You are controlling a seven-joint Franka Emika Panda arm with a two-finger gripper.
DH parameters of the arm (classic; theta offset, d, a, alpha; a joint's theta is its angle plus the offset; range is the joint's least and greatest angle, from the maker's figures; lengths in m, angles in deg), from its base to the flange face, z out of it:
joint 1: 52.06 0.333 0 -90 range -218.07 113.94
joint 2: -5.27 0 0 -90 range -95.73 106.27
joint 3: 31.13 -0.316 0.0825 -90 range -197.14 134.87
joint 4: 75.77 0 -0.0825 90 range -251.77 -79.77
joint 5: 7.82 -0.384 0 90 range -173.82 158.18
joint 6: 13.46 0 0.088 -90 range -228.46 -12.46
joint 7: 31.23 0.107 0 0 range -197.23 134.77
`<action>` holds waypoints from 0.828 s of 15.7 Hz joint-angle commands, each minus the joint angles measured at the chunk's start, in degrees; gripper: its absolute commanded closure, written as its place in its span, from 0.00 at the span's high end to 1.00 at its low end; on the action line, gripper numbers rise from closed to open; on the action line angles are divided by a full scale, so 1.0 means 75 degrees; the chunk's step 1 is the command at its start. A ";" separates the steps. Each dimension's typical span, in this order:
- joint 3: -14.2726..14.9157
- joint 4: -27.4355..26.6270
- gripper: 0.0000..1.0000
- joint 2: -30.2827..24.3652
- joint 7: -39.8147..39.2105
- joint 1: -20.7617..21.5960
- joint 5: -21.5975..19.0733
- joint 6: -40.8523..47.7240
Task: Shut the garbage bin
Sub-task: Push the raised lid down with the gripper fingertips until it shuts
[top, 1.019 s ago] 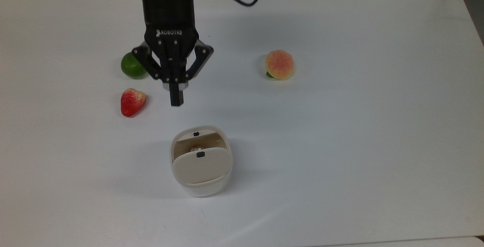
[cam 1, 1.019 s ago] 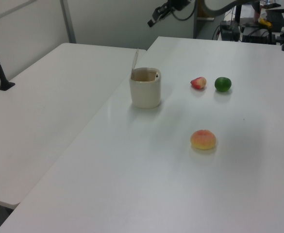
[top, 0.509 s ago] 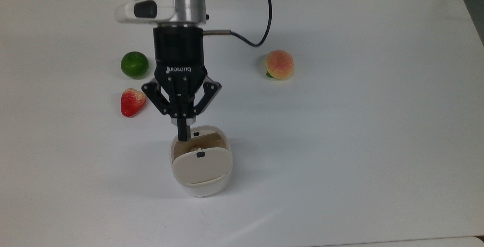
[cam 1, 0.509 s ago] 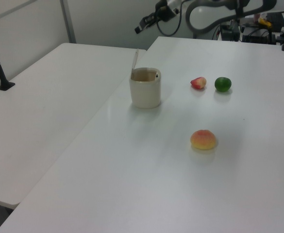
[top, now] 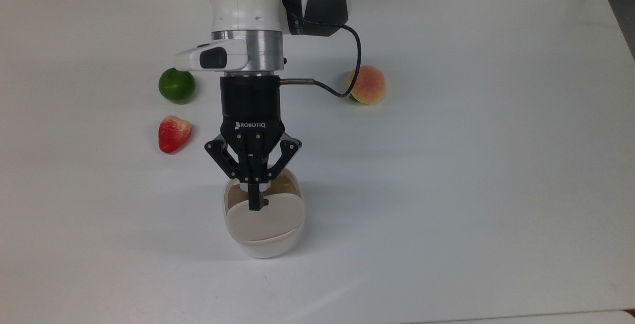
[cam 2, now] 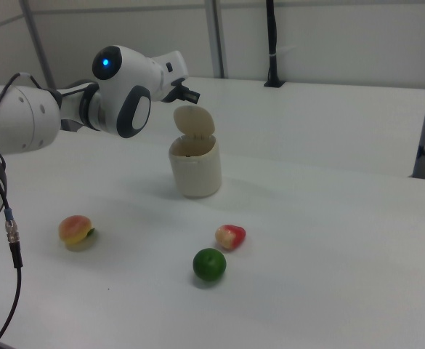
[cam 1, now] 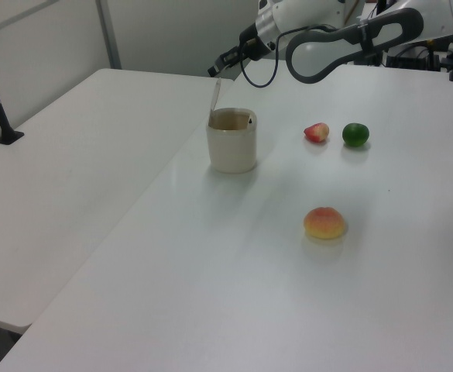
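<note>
A: Since the beige hinged lid [cam 2: 195, 120] is standing upright on the small cream-white plastic garbage bin [top: 264, 217], I'd say the job's barely begun. Agree?

B: Yep. In the right view the lid is up, approx. vertical, opening exposed. Nothing closed yet.

A: Where's the bin?

B: On the white table [top: 471, 165], near the bottom centre of the top view. Red strawberry-shaped toy fruit [top: 173, 133] and round green lime [top: 176, 85] sit well apart from it toward the top view's left; pink-yellow peach [top: 366, 85] farther off toward the top view's right.

A: End effector?

B: Black two-finger end effector [top: 256, 202], fingers pressed together w/ no gap, holding nothing. In the top view its tip overlaps the upper edge of the lid. In the left view it sits just beside the lid's top edge, at approx. the same height. Touching or not, can't tell.

A: So what's left?

B: Basically all of it, imo: push the lid over from behind its top edge so it swings down onto the rim, then back off. Approach looks done; the push itself isn't, judging by the lid angle.
</note>
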 commanded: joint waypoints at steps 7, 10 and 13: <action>0.0027 -0.0851 0.00 -0.0434 0.0117 0.0060 -0.0011 -0.0030; 0.0015 -0.1296 0.00 -0.0808 0.0106 0.0061 0.0001 -0.0007; 0.0015 -0.1683 0.00 -0.1032 0.0082 0.0026 0.0001 0.0063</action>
